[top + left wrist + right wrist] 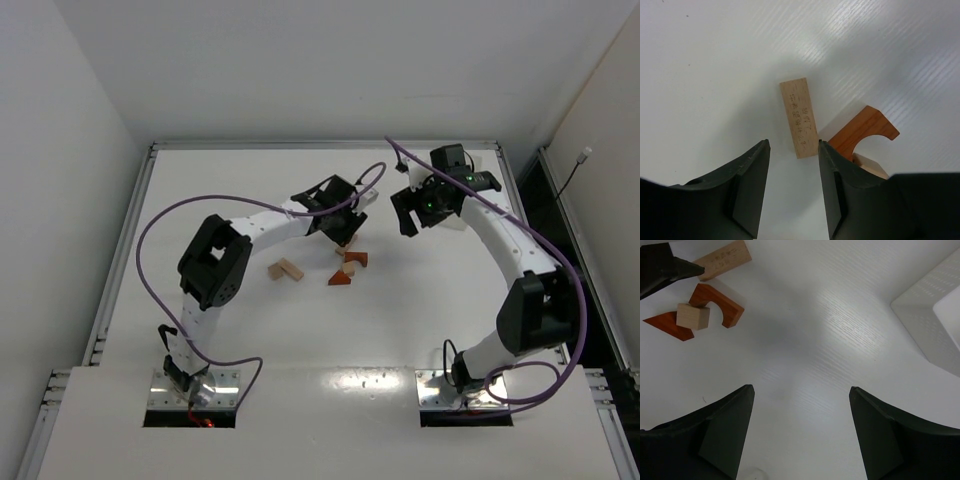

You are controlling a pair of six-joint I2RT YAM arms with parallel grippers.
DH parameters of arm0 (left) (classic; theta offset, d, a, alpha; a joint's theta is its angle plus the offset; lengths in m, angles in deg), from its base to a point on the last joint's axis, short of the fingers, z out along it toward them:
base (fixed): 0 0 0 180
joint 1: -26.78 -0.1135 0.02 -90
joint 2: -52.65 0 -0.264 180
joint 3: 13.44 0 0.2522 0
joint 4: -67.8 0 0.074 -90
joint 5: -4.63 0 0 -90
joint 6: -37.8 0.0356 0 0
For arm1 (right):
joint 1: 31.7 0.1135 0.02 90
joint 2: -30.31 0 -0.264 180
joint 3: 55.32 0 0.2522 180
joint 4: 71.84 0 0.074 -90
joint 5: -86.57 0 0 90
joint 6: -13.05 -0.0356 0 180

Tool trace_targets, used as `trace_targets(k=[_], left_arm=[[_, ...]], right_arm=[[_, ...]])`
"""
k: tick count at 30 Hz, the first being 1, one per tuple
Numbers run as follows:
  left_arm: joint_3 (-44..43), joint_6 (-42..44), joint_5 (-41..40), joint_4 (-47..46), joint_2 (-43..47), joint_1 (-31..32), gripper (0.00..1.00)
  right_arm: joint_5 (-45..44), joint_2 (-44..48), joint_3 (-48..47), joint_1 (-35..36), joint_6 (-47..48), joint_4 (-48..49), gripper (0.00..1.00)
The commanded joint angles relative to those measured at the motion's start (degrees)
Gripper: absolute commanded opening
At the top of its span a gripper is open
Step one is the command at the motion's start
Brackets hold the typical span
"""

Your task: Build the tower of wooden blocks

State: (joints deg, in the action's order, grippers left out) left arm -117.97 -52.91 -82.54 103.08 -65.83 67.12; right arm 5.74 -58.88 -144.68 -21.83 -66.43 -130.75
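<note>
- Wood block tower (352,262) is not built yet: its pieces lie loose mid-worktop (420,320), between the two arms.
- Main cluster: tan rectangular block (799,117) lies flat, with the reddish-brown arch block (865,131) just beside its near end. A small tan cube (692,316) sits against the arch, and the red wedge (667,326) is next to the cube. Cannot tell whether the cube rests on them or beside them.
- A pair of tan blocks (285,270) lies left of the cluster, touching each other.
- Left fingers (747,185) are spread and hold nothing. The near end of the tan rectangular block sits at the gap, closer to the finger on the wrist view's right.
- Key relation: the block's long axis runs away from the fingers, slightly tilted, so closing would pinch across its narrow width.
- Left arm is clearly nearer, so grasping this block is the likely next step.
- Risk: the finger nearest the arch block may nudge it on closing.
- Right fingers (725,435) are spread and empty, well apart from the cluster, with the white tray (920,320) beside them.
</note>
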Motion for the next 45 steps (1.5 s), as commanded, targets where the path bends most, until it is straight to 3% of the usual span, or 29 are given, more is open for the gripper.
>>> trace_targets(k=[1, 21, 24, 27, 29, 39, 45], left_arm=[[-4.15, -0.78, -0.73, 1.06, -2.8, -0.43, 0.4], [-10.14, -1.31, -1.07, 3.44, -11.16, 1.32, 0.43], [-10.66, -2.62, -1.07, 3.97, -12.3, 1.32, 0.37], [-11.19, -4.03, -1.77, 4.59, -12.83, 1.32, 0.18], [-12.24, -5.7, -2.56, 4.59, -13.45, 1.32, 0.0], [-23.66, -20.99, -12.93, 8.28, -20.03, 1.32, 0.0], [-22.54, -29.6, -21.02, 8.28, -20.57, 0.71, 0.0]], right_arm=[[-0.02, 2.26, 0.62, -0.2, 0.37, 1.63, 0.74], [-3.28, 2.79, 0.62, -6.09, -1.47, 2.17, 0.74], [-3.28, 2.79, 0.62, -6.62, -1.47, 2.17, 0.74], [-2.75, 2.79, 0.62, -6.62, -1.47, 2.17, 0.74], [-2.75, 2.79, 0.62, -6.62, -1.47, 2.17, 0.74], [-2.75, 2.79, 0.62, -6.62, -2.0, 2.17, 0.74], [-2.75, 3.31, 0.62, -6.62, -2.53, 1.64, 0.74]])
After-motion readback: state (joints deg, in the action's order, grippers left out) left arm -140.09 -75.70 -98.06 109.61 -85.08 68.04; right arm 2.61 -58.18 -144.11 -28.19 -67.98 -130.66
